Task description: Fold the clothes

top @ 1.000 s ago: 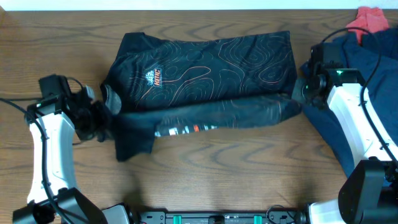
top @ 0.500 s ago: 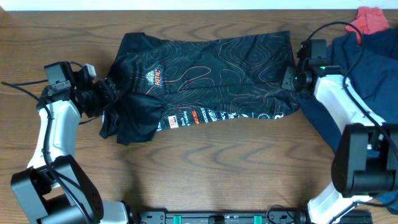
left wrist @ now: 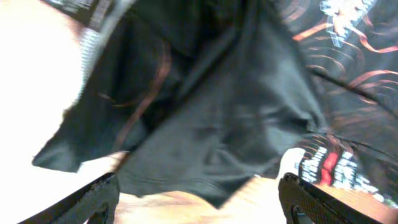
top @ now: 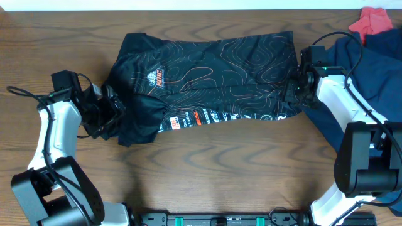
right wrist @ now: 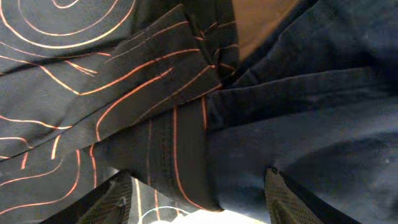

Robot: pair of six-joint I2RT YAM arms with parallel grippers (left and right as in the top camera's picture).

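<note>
Black jersey (top: pixel 213 69) lay spread on table (top: pixel 239 182), centre-rear, chest logo up, lettered band along near edge. Left gripper (top: pixel 112 114) sat at jersey's left end by sleeve, jaws wide apart, holding nothing. Right gripper (top: pixel 294 91) sat at jersey's right edge, jaws apart over hem, not clamped. Navy garment (top: pixel 370 69) touched jersey's right edge. Red cloth (top: pixel 372 21) lay at far right corner.

place: robotics lab bench | signs: wood-grain table (top: pixel 220 169); white left arm (top: pixel 55 135); white right arm (top: pixel 344 100); loose black cable (top: pixel 22 93)
</note>
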